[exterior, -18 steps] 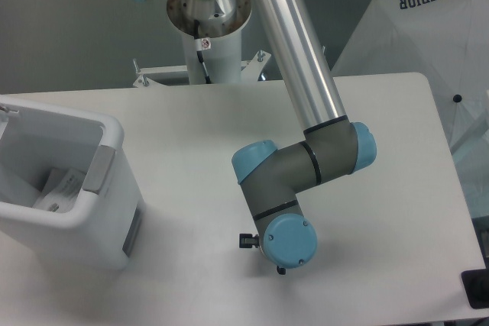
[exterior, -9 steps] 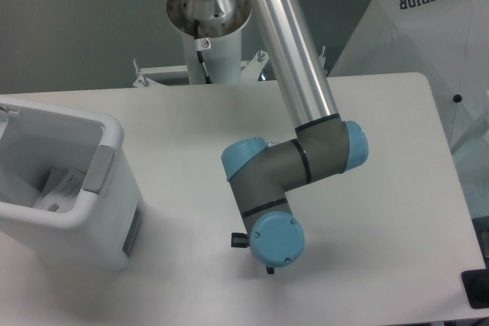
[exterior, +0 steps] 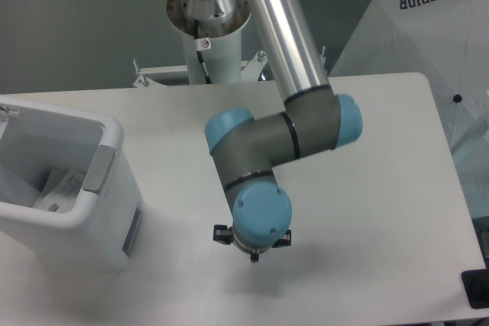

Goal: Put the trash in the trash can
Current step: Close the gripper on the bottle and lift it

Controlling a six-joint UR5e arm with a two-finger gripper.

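Observation:
The trash can (exterior: 107, 139) is a white rectangular bin with a grey side panel, at the table's left edge. Pale, flimsy white pieces (exterior: 59, 187) lie inside it; I cannot tell if they are the wrapper. The small clear bottle does not show anywhere. My gripper is hidden under the arm's blue-capped wrist (exterior: 260, 219), which hangs over the front middle of the table, right of the can. Only small black bits stick out around the cap. I cannot see the fingers or whether they hold anything.
The arm's silver upper link (exterior: 286, 28) runs from the base (exterior: 210, 13) at the back down to the elbow (exterior: 306, 124). A white "SUPERIOR" umbrella (exterior: 428, 28) stands beyond the table's right edge. A dark object (exterior: 477, 288) sits at the front right corner.
The wrist and elbow have swung left, closer to the trash can. The wrist has also turned. The can and its contents have not moved.

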